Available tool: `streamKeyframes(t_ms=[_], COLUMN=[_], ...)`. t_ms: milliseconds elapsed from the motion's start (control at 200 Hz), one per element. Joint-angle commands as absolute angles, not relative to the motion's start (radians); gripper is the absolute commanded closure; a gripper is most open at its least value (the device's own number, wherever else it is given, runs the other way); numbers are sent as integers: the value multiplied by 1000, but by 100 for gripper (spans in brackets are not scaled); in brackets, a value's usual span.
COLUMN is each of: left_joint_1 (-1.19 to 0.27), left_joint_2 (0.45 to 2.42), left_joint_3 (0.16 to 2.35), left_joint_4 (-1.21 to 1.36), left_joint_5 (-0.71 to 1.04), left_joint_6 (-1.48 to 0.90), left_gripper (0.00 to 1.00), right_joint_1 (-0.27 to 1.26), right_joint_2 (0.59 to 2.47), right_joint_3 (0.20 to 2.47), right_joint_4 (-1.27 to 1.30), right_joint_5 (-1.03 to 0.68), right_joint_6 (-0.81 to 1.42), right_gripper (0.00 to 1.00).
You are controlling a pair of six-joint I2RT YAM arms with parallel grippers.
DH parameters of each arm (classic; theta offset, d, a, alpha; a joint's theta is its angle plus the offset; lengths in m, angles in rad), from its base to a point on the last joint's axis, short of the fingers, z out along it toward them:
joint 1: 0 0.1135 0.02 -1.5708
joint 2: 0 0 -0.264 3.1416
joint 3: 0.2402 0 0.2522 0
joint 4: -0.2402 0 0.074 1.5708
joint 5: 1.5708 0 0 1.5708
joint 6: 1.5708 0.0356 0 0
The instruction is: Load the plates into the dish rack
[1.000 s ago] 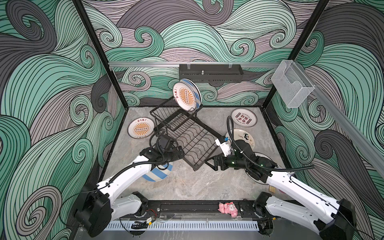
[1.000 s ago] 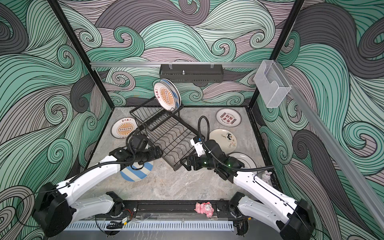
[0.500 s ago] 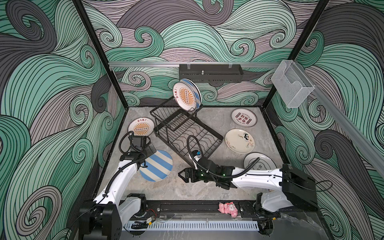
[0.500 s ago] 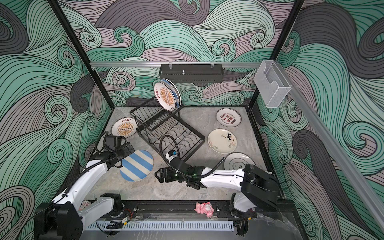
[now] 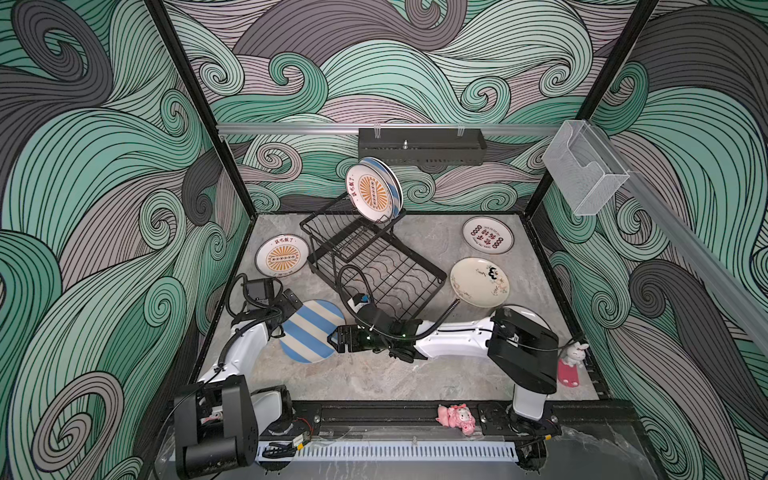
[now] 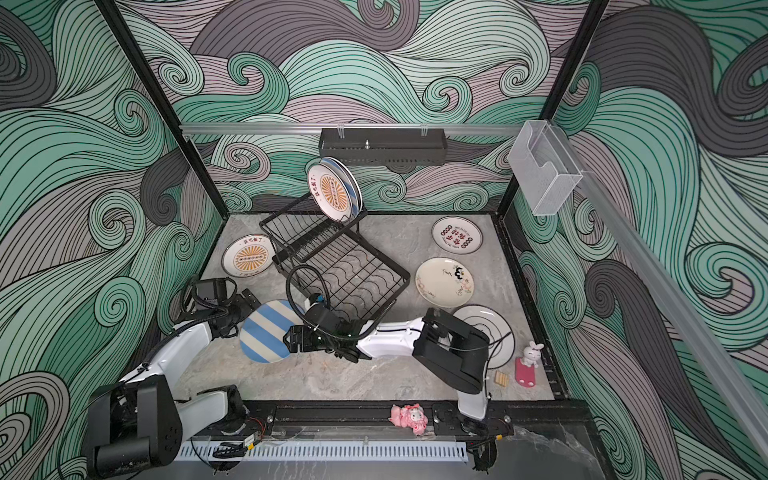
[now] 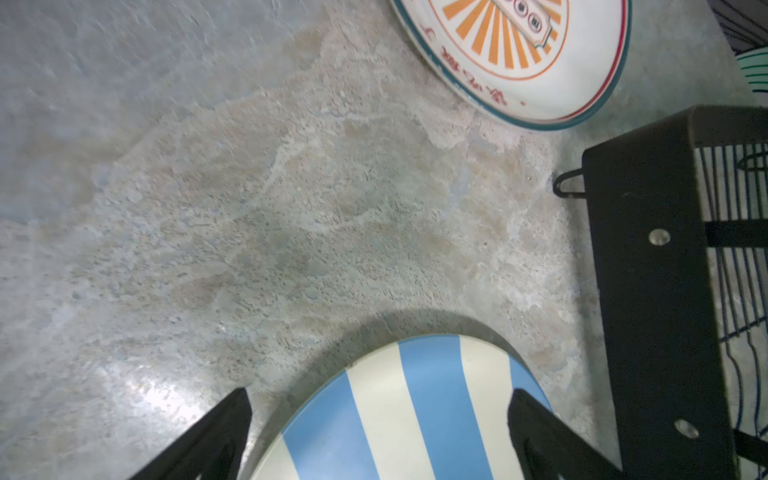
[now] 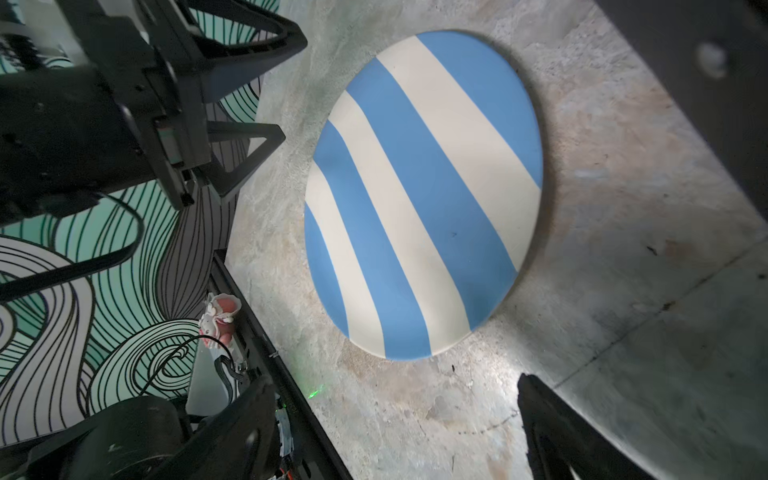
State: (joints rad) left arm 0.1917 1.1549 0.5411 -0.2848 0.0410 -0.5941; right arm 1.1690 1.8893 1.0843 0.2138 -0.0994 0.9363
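Blue-and-cream striped plate (image 5: 309,330), round, broad diagonal bands, flat on the grey stone table (image 5: 374,382) just beside the dish rack (image 5: 374,266), between left gripper (image 7: 378,394) and right gripper (image 5: 333,340), both jaws spread wide, gripping nothing

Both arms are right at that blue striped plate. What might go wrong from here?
1. The left gripper and right gripper, both open, flank the striped plate from opposite sides; they might bump each other or shove it away.
2. The plate lies flat on the table, so its low rim may slip from a grasp.
3. The right arm's cable loops beside the dish rack and might snag its wires.
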Motion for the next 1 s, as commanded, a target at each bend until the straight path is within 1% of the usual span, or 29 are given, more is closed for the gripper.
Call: streamKeyframes(t_ms=[0,210,520,731,846,996], left_joint_1=[205,208,216,216,218,218], left_joint_2=[1187,1242,1221,1210,1206,1206], left_joint_3=[551,543,508,484,477,479], left_joint_4=[-261,-218,-207,-202,-207,-212], left_joint_5=[148,204,233,250,249,253], left_joint_6=[-601,-600,-594,-594,-588,-586], left_gripper=[1,1,1,1,1,1], right_joint_1=[1159,1125,1098,1095,1092,1091], right_joint_2=[1933,1987,2060,2082,2087,2051], right_joint_3=[1127,1172,1229,1229,1226,1197], right_joint_4=[167,120,126,178,214,271], right_joint_5=[-124,-120,-161,-200,-242,-249], right_joint_6=[933,907,895,920,928,942], right_gripper=[9,9,10,14,21,39])
